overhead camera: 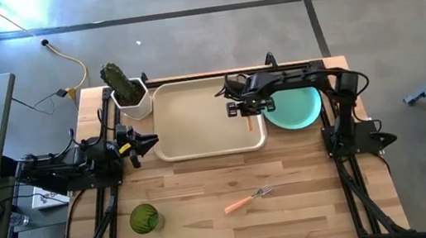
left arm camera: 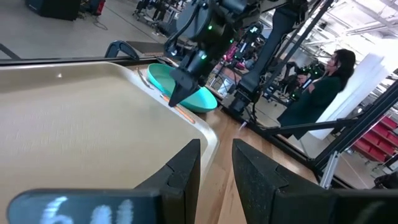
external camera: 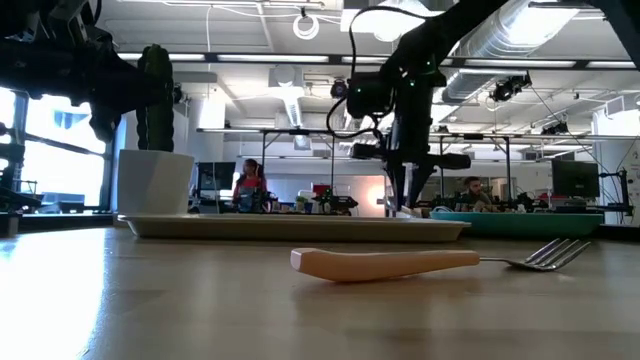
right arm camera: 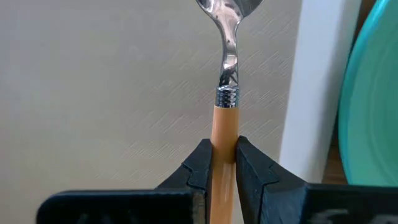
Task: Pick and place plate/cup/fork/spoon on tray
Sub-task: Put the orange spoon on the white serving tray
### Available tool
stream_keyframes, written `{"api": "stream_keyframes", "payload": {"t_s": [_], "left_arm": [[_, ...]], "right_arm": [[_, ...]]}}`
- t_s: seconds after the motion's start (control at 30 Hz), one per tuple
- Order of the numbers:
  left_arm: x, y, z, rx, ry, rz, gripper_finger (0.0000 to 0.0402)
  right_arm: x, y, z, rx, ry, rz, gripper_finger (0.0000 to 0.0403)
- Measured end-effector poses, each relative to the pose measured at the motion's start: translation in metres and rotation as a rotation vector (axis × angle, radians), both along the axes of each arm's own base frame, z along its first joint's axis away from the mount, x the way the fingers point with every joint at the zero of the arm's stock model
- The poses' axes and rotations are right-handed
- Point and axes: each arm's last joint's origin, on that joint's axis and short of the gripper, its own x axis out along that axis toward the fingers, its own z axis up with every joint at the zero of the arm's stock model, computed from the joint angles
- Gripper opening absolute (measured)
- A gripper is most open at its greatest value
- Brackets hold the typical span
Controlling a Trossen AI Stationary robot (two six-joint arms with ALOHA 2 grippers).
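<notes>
- Your right gripper (right arm camera: 219,163) was clamped on the spoon (right arm camera: 225,93), pinching its orange handle just below the metal collar, over the tray (overhead camera: 196,117) near its right rim.
- The spoon looked light and stiff, with a slick handle likely to twist in the grip; a mid-handle hold seemed sound.
- Your left gripper (left arm camera: 216,163) waited at the tray's left edge, jaws slightly apart, empty.
- The plate (overhead camera: 295,109) lay just right of the tray; the fork (overhead camera: 249,198) and cup (overhead camera: 144,219) sat on the near wooden table (overhead camera: 309,206).
- Behind stood an open workshop with people seated.
</notes>
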Motion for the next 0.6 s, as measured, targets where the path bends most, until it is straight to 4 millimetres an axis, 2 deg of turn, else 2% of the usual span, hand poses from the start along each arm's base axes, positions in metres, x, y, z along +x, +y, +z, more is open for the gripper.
{"api": "stream_keyframes", "payload": {"t_s": [0.27,0.6], "left_arm": [[0.000,0.000,-0.002,0.001,0.020,0.001,0.0083],[0.000,0.000,-0.002,0.001,0.021,0.001,0.0083]], "right_arm": [[0.002,-0.001,-0.015,0.021,0.045,-0.022,0.0028],[0.001,-0.002,-0.016,-0.001,0.068,-0.027,0.0028]]}}
